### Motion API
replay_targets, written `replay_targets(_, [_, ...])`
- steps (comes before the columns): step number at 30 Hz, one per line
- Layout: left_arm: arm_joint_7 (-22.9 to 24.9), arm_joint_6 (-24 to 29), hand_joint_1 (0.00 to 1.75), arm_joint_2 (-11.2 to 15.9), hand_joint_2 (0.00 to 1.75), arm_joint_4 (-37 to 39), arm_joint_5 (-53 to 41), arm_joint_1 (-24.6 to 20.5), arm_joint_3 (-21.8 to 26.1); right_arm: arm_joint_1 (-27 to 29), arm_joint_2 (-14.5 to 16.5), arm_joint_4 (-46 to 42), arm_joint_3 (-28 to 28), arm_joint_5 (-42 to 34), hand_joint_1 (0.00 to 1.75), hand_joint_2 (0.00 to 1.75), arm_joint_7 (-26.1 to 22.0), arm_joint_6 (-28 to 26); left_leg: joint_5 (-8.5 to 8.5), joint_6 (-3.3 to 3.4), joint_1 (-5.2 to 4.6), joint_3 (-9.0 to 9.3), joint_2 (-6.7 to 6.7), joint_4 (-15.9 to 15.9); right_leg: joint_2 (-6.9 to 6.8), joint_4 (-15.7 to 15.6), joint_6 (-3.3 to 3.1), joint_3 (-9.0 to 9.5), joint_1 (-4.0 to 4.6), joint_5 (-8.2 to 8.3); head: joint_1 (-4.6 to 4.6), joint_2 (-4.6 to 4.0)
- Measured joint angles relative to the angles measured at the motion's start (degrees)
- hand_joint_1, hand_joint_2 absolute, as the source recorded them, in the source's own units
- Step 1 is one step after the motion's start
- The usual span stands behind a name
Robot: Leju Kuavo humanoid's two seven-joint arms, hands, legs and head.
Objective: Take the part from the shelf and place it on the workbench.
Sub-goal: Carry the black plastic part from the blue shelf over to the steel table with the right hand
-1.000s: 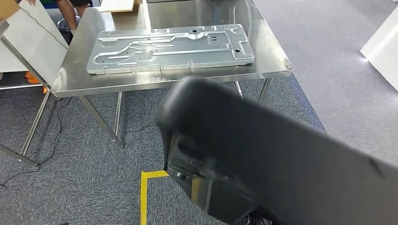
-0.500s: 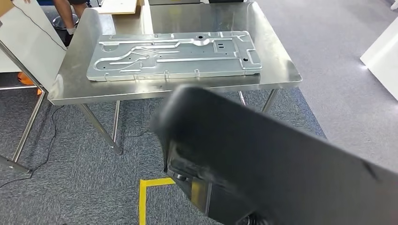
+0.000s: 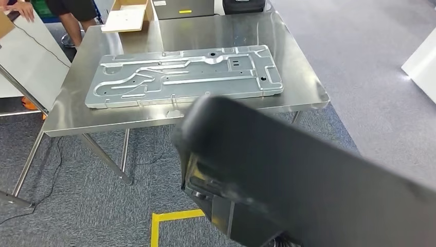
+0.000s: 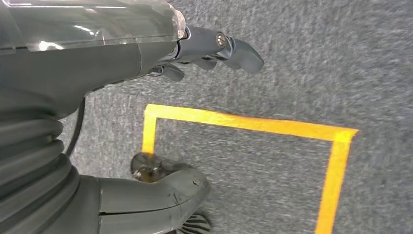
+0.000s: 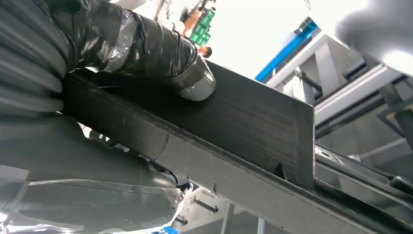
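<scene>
A: Currently, where is the black part (image 3: pixel 308 180)?
B: Clamped in the right hand (image 5: pixel 97 97), thumb pressed on its face, before the workbench (image 3: pixel 303 77).
A: Orientation?
B: Long axis slants toward the bench's near edge. Left hand (image 4: pixel 204 48) hangs unclenched, holding nothing.

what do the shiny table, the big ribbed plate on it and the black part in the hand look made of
Shiny table: likely stainless steel, brushed, mirror-like reflections. Big ribbed plate: stamped sheet metal, dull silver, pressed ribs and holes. Black part: matte, faintly grained, possibly plastic or coated metal; unclear.
</scene>
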Motion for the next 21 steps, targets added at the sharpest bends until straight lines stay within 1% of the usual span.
replay_targets(2, [0.0,0.0,0.0,0.0,1.75,0.0,0.0,0.0,0.0,0.1,0.0,0.0,0.0,0.0,1.75,1.75,0.0,0.0,-2.86,-0.22,-0.02,-4.65,0.01,6.2,0.07,0.0,-0.32,0.38,0.13,-0.62,0.0,0.0])
replay_targets(3, [0.0,0.0,0.0,0.0,1.75,0.0,0.0,0.1,0.0,0.1,0.0,0.0,0.0,0.0,1.75,1.75,0.0,0.1,-3.24,-0.22,-0.03,-6.39,0.01,7.7,0.16,0.0,-0.4,0.67,0.25,-0.97,-0.01,0.0])
replay_targets(4, [0.0,0.0,0.0,0.0,1.75,0.0,0.0,0.2,0.0,0.1,0.0,0.0,0.0,0.0,1.75,1.75,0.0,0.1,-2.19,-0.08,-0.08,-7.17,0.01,7.2,0.24,0.0,-0.44,1.09,0.38,-1.32,0.0,0.0])
replay_targets(5, [0.0,0.0,0.0,0.0,1.75,0.0,0.0,0.3,0.0,0.1,0.0,0.0,0.0,0.0,1.75,1.75,0.0,0.2,0.15,0.21,-0.17,-7.01,0.01,4.8,0.3,0.0,-0.44,1.63,0.55,-1.71,0.0,0.0])
replay_targets(6, [0.0,0.0,0.0,0.1,1.75,0.0,0.0,0.3,0.0,0.1,0.0,0.0,0.0,0.0,1.75,1.75,0.0,0.2,3.18,0.7,-0.35,-6.26,0.05,1.1,0.31,0.0,-0.42,2.16,0.67,-2.13,0.0,0.0])
replay_targets(7, [0.0,0.0,0.0,0.2,1.75,0.0,0.1,0.4,0.0,0.1,0.0,0.0,0.0,0.0,1.75,1.75,0.0,0.3,5.29,1.26,-0.61,-5.52,0.17,-2.2,0.28,-0.1,-0.33,2.62,0.78,-2.49,0.01,0.0])
replay_targets(8, [0.0,0.0,0.0,0.3,1.75,0.0,0.1,0.4,0.0,0.1,0.0,0.0,0.0,0.0,1.75,1.75,0.0,0.3,6.3,1.72,-0.9,-4.94,0.25,-4.7,0.28,-0.1,-0.15,2.85,0.77,-2.75,0.01,0.0])
replay_targets(9, [0.0,0.0,0.0,0.4,1.75,0.0,0.2,0.5,0.0,0.1,0.0,0.0,0.0,0.0,1.75,1.75,0.0,0.3,6.71,2.19,-1.18,-4.61,0.33,-6.1,0.29,-0.3,0.12,2.96,0.69,-2.94,0.01,0.0])
replay_targets(10, [-0.1,0.0,0.0,0.5,1.75,0.0,0.2,0.6,0.0,0.1,0.0,0.0,0.0,0.0,1.75,1.75,0.0,0.3,6.43,2.51,-1.36,-4.5,0.37,-6.5,0.32,-0.2,0.47,3.09,0.63,-2.85,0.01,0.0])
replay_targets(12, [-0.2,0.0,0.0,0.6,1.75,0.0,0.2,0.8,0.0,0.1,0.0,0.0,0.0,0.1,1.75,1.75,0.0,0.4,7.11,3.06,-1.14,-3.3,0.23,-7.8,0.32,0.4,1.11,3.44,0.57,-2.71,0.0,0.0])
replay_targets(13, [-0.2,0.0,0.0,0.6,1.75,0.0,0.2,0.7,0.0,0.0,0.0,-0.1,0.0,0.1,1.75,1.75,0.0,0.4,7.2,3.25,-0.89,-2.55,0.19,-8.3,0.28,1.5,1.38,3.25,0.6,-2.84,0.0,0.0])
replay_targets(14, [-0.2,0.0,0.0,0.6,1.75,0.0,0.2,0.7,0.0,-0.1,0.0,-0.1,0.0,0.1,1.75,1.75,0.0,0.4,7.17,3.37,-0.61,-1.75,0.15,-8.7,0.25,3.3,1.69,2.4,0.55,-3.53,0.0,0.0])
replay_targets(15, [-0.2,-0.1,0.0,0.5,1.75,0.0,0.2,0.6,0.0,-0.1,0.0,-0.1,0.0,0.2,1.75,1.75,0.0,0.4,7.0,3.42,-0.46,-1.19,0.17,-8.9,0.21,5.9,2.05,0.8,0.38,-4.6,0.01,0.0])
replay_targets(17, [-0.2,-0.1,0.0,0.4,1.75,0.0,0.2,0.7,0.0,-0.1,0.0,-0.2,-0.1,0.2,1.75,1.75,0.0,0.4,6.32,3.38,-0.31,-0.46,0.13,-9.0,0.17,12.0,2.86,-3.69,-0.11,-7.07,0.01,0.0])
replay_targets(18, [-0.3,-0.2,0.0,0.3,1.75,0.0,0.2,0.8,0.0,-0.1,0.0,-0.2,0.0,0.3,1.75,1.75,0.0,0.4,5.85,3.24,-0.24,-0.02,0.1,-9.0,0.15,13.8,3.19,-5.54,-0.38,-7.51,0.01,0.0])
replay_targets(19, [-0.3,-0.2,0.0,0.2,1.75,0.0,0.2,0.8,0.0,-0.1,0.0,-0.1,0.0,0.4,1.75,1.75,0.0,0.3,5.34,3.06,-0.14,0.55,0.06,-9.0,0.12,14.0,3.44,-6.58,-0.61,-6.97,0.01,0.0])
replay_targets(20, [-0.3,-0.2,0.0,0.2,1.75,0.0,0.2,0.9,0.0,-0.1,0.0,-0.1,0.0,0.5,1.75,1.75,0.0,0.3,4.79,2.85,0.0,1.29,0.01,-9.0,0.08,12.3,3.61,-6.63,-0.79,-5.32,0.01,0.0])
replay_targets(21, [-0.3,-0.2,0.0,0.2,1.75,0.0,0.2,0.9,0.0,-0.1,0.0,-0.1,0.0,0.5,1.75,1.75,0.0,0.3,4.15,2.61,0.13,2.05,-0.03,-9.0,0.02,8.9,3.72,-5.83,-0.94,-2.6,0.01,0.0])
